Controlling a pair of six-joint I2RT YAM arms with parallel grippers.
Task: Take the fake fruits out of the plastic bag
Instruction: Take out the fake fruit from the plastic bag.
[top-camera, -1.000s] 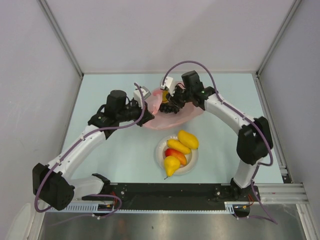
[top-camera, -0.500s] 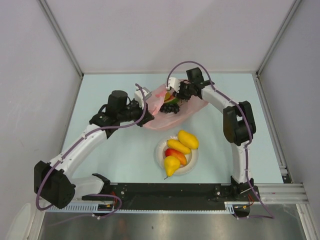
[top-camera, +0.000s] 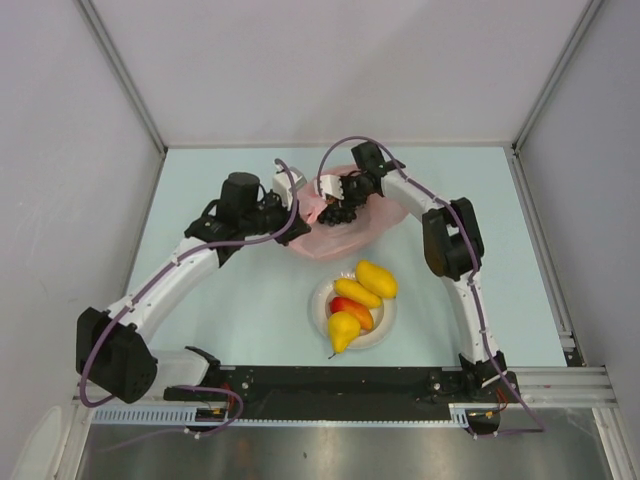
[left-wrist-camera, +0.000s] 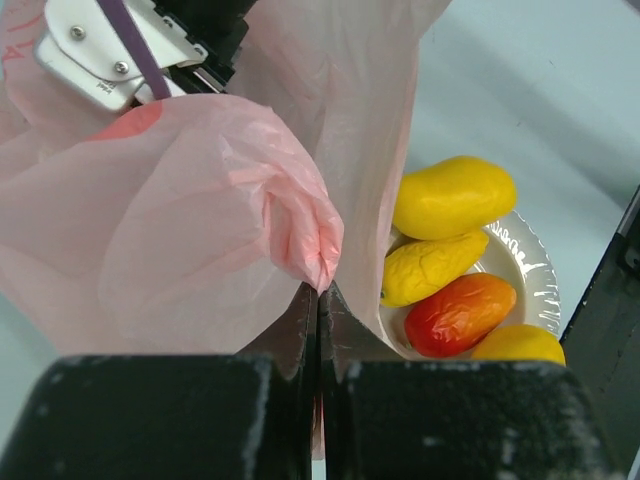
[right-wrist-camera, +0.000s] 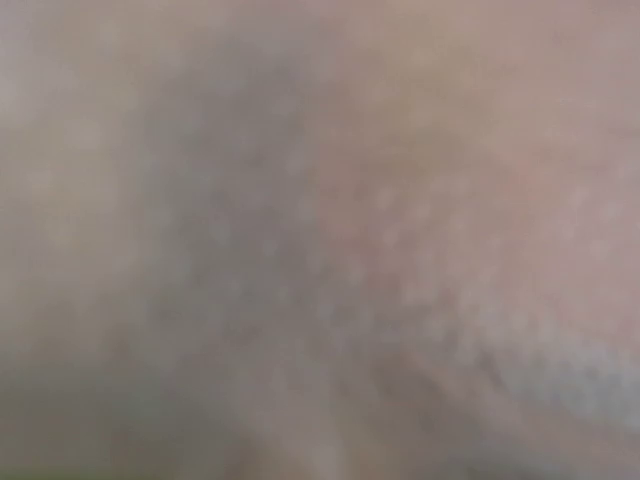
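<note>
Plastic bag (top-camera: 388, 216) is lying mid-table near the far edge, long axis running left-right; which way the mouth is pointing is unclear. Left gripper (left-wrist-camera: 318, 318) is pinching a fold of film. Right gripper (top-camera: 341, 207) is sitting inside the bag, finger state impossible to tell. Risk: fingers snagging thin film, dragging the bag out of the pinch.

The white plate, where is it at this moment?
In the top view the white plate lies near the table's middle, between the pink bag and the arm bases.
</note>
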